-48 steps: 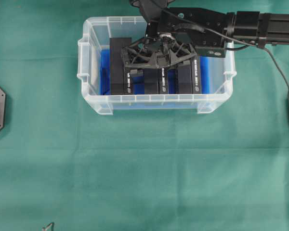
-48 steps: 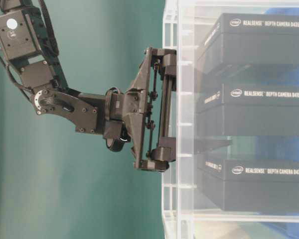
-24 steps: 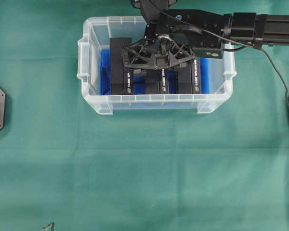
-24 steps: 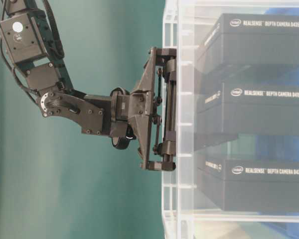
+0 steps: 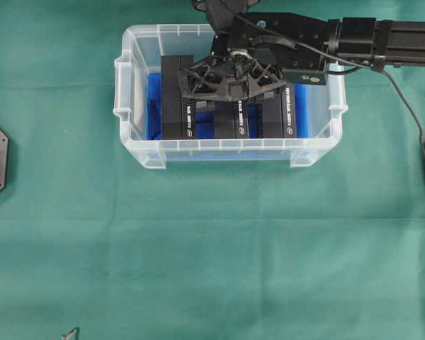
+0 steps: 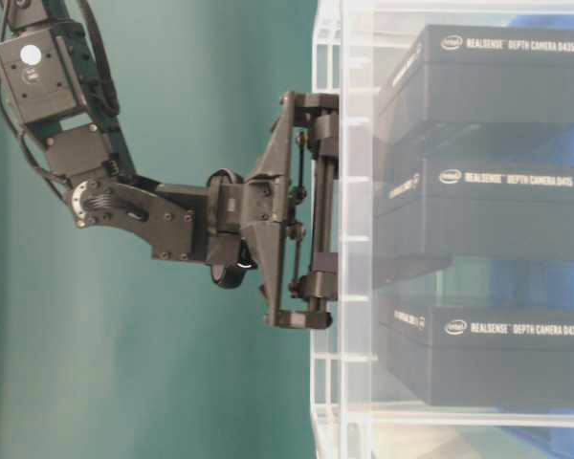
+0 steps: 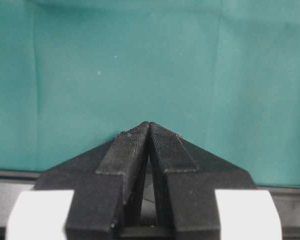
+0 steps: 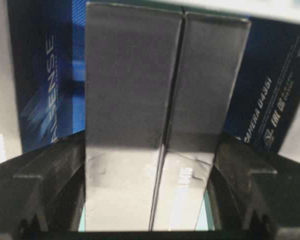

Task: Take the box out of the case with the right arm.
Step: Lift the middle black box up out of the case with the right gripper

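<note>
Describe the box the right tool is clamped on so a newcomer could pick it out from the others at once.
Start at the clear case with the blue floor, near the top of the green cloth. Three black boxes stand on edge in it, side by side. The one meant is the middle box, directly under the right tool; unlike its neighbours, it sits between the tool's two fingers.

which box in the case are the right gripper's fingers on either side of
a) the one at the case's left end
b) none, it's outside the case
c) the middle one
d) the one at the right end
c) In the overhead view the right gripper sits over the middle box of three in the case, and the right wrist view shows a finger against each side of that box.
</note>
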Controlling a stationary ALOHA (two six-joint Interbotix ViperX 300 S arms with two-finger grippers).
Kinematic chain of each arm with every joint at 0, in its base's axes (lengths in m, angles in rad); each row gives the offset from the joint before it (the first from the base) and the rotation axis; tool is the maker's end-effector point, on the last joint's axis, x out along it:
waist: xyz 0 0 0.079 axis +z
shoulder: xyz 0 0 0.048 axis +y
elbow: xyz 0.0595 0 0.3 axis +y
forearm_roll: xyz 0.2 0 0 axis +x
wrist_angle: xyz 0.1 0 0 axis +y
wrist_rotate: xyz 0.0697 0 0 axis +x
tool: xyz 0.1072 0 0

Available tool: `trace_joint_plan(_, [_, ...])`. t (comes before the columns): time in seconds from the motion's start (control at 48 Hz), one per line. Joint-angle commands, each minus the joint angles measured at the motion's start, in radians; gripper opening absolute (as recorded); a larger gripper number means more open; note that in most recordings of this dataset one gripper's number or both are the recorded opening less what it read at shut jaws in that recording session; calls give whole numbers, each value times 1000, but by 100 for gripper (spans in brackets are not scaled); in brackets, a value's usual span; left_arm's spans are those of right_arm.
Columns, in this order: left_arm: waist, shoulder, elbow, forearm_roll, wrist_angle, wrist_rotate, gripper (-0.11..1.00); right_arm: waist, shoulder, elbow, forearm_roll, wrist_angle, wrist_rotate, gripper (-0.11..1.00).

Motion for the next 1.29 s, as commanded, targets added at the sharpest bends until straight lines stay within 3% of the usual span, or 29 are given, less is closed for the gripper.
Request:
trace_joint_plan(0.0, [2,3,-26,3,-3,3,0,3,-32,-46,-3,32,0,67])
trace_joint_plan(0.395, [3,0,-25,3,-3,3,0,3,-86,-193,-8,218,5,67])
trace_joint_plan(0.874, [2,-5,-25,3,-3,3,0,5,-106,-509,-77,545,11,67])
trace_joint_plan(1.061, [2,-5,-25,3,-3,3,0,6,-106,-584,-78,607,12,67])
trace_joint_plan(1.27, [2,-5,-21,3,-3,3,0,8,-103,-600,-78,624,21,67])
